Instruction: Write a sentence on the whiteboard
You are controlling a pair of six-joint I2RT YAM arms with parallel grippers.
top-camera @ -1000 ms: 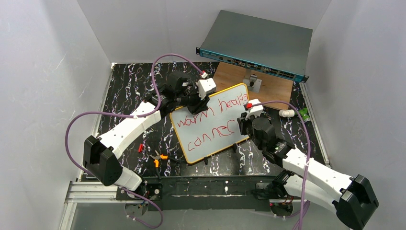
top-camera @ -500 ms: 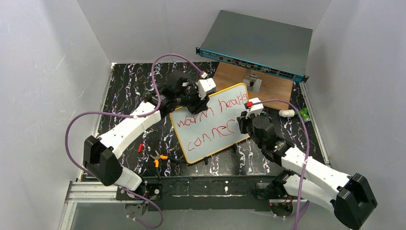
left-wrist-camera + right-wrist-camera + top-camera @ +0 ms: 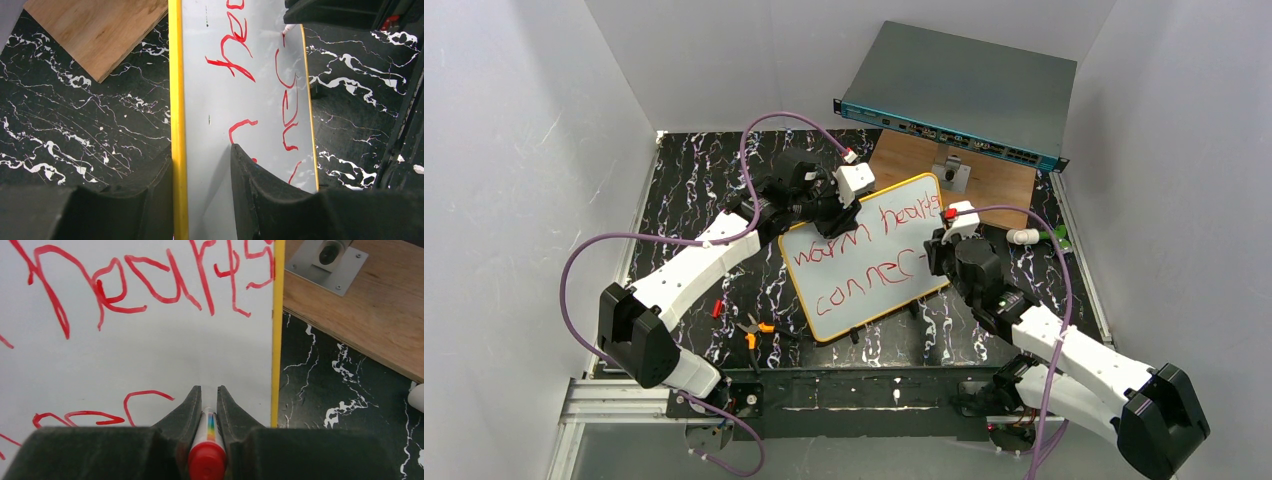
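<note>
Red lettering, the sentence (image 3: 823,250), runs in two lines across the whiteboard (image 3: 849,265). The top line reads roughly "warm hearts", the lower one "connec" with a short dash after it. The whiteboard sits mid-tabletop (image 3: 694,200), turned askew, with a yellow-orange rim (image 3: 175,100) all round and small black feet (image 3: 854,336) along the near edge.

Left end effector (image 3: 200,151): at the board's far-left edge, fingers (image 3: 250,190) one either side of the rim, clamped on the whiteboard. The top line runs just beside it.

Right end effector (image 3: 208,390): over the board's right end, just inside the rim, below "hearts" and at the tail of the lower line. Its fingers are pressed together on a red-capped marker (image 3: 207,460), which points along the gap toward the white surface. The marker tip shows small in the left wrist view. It looks to be touching the board, but I can't be sure.

Behind the board: a plywood sheet (image 3: 999,185) with a metal bracket (image 3: 951,175) on it, and beyond that a grey rack box (image 3: 964,90) with a teal front. Orange-handled pliers (image 3: 752,331) lie on the tabletop near the board's near-left corner, apart from it.
</note>
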